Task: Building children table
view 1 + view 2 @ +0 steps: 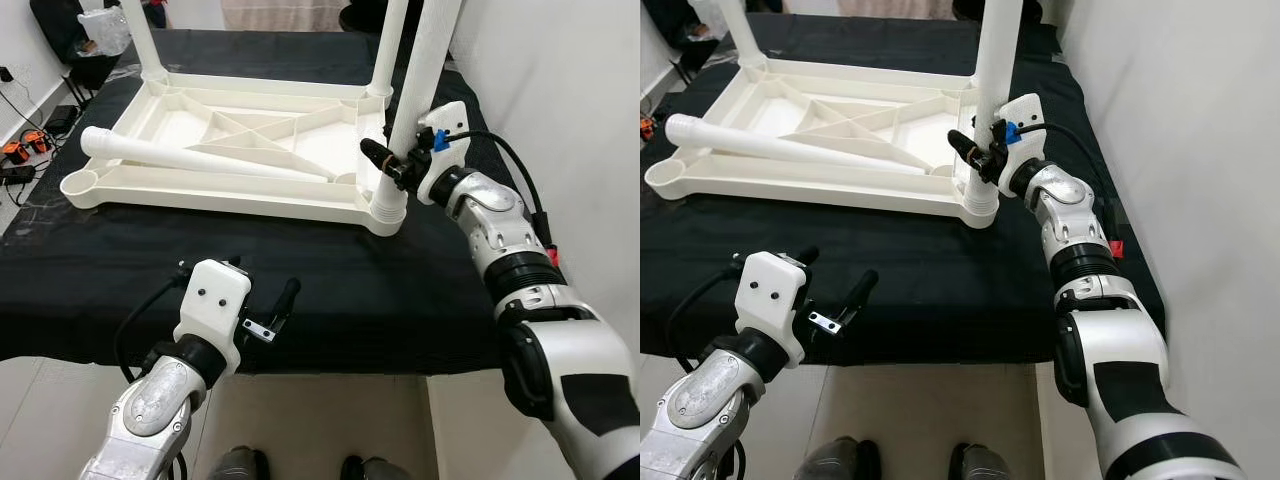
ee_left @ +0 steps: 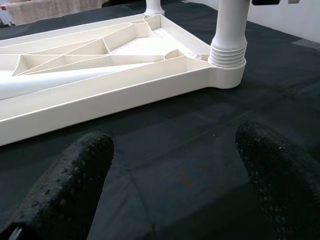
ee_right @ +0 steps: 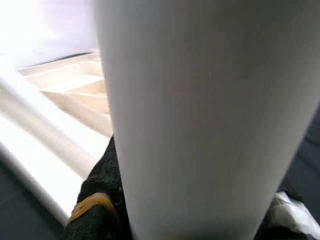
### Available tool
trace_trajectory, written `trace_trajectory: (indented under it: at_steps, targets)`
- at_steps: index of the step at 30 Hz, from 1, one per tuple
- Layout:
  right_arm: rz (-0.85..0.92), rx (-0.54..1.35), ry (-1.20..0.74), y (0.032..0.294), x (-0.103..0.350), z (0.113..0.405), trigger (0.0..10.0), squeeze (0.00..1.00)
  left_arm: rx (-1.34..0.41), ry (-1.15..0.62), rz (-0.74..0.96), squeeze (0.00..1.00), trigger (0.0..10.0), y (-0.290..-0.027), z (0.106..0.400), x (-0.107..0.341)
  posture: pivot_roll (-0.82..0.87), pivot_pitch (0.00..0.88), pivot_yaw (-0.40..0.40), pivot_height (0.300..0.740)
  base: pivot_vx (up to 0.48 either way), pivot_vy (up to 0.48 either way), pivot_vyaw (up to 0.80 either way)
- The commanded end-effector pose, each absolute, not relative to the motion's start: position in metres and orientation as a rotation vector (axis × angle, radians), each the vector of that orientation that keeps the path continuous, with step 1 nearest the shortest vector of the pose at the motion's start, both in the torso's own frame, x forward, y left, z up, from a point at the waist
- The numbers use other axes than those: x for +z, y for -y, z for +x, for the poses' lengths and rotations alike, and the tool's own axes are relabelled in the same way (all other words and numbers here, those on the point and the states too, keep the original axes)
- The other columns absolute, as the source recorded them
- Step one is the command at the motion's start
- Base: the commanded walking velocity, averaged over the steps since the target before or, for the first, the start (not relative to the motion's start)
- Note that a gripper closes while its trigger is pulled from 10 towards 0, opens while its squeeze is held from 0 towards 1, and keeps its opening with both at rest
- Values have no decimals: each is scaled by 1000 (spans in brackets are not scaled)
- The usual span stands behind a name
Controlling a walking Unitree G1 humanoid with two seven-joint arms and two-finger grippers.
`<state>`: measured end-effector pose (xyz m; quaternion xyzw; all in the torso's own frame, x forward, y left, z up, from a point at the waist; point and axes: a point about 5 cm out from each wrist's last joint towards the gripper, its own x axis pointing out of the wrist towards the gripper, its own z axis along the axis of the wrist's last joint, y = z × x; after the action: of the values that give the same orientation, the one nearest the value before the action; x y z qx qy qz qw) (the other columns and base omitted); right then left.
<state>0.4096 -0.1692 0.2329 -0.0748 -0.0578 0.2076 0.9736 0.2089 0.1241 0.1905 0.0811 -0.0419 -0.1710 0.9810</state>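
A white plastic table top (image 1: pixel 230 196) lies upside down on the black cloth. Three white legs stand upright in its corner sockets: far left (image 1: pixel 140 35), far right (image 1: pixel 390 40) and near right (image 1: pixel 420 70). My right gripper (image 1: pixel 392 160) is shut on the near right leg just above its threaded base (image 1: pixel 388 208); in the right wrist view that leg (image 3: pixel 200 120) sits between the black fingers (image 3: pixel 100 200). A loose leg (image 1: pixel 200 158) lies across the top, beside the empty near left socket (image 1: pixel 80 183). My left gripper (image 2: pixel 172 170) hovers open over the cloth in front of the table top, holding nothing.
The black-covered work table (image 1: pixel 330 290) ends at a front edge just past my left arm. A white wall (image 1: pixel 560 80) stands close on the right. A dark chair with a plastic bag (image 1: pixel 85 35) and cables on the floor (image 1: pixel 20 155) are at the far left.
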Motion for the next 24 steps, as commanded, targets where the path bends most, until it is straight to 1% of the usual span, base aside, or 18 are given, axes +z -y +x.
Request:
trace_trajectory:
  at_steps: [1,3,7,8,9,12,13,15,16,18,19,22,23,24]
  targets:
    - [-130,223,-115,192,183,405,0,0,-346,82,172,0,10000,-124,208,189,110,195,-49,740,0,0,0]
    - [-107,186,-117,193,182,405,0,0,-345,82,172,0,10000,-125,209,189,108,194,-49,740,0,0,0]
    - [-42,-36,-142,189,174,406,0,0,-344,87,174,0,10000,-124,212,189,103,190,-48,740,0,0,0]
    - [-42,-36,-142,189,174,406,0,0,-344,87,174,0,10000,-124,212,189,103,190,-48,740,0,0,0]
    - [-43,-58,-147,186,173,406,0,0,-344,88,174,0,10000,-124,212,189,103,190,-49,740,0,0,0]
    - [20,-233,-202,175,161,402,0,0,-343,96,171,0,10000,-123,214,190,98,187,-53,740,0,0,0]
    - [20,-233,-202,175,161,402,0,0,-343,96,171,0,10000,-123,214,190,98,187,-53,740,0,0,0]
    - [21,-315,-207,168,159,401,0,0,-342,98,172,0,10000,-123,215,190,99,186,-59,740,0,0,0]
    - [21,-315,-207,168,159,401,0,0,-342,98,172,0,10000,-123,215,190,99,186,-59,740,0,0,0]
    - [55,-392,-218,160,159,400,0,0,-339,99,173,0,10000,-123,215,190,98,185,-60,740,0,0,0]
    - [55,-392,-218,160,159,400,0,0,-339,99,173,0,10000,-123,215,190,98,185,-60,740,0,0,0]
    - [73,-565,-204,153,163,396,0,0,-333,105,173,0,10000,-123,216,191,100,181,-63,740,0,0,0]
    - [73,-565,-204,153,163,396,0,0,-333,105,173,0,10000,-123,216,191,100,181,-63,740,0,0,0]
    - [85,-645,-217,151,164,394,0,0,-330,108,173,0,10000,-123,216,191,98,178,-64,740,0,0,0]
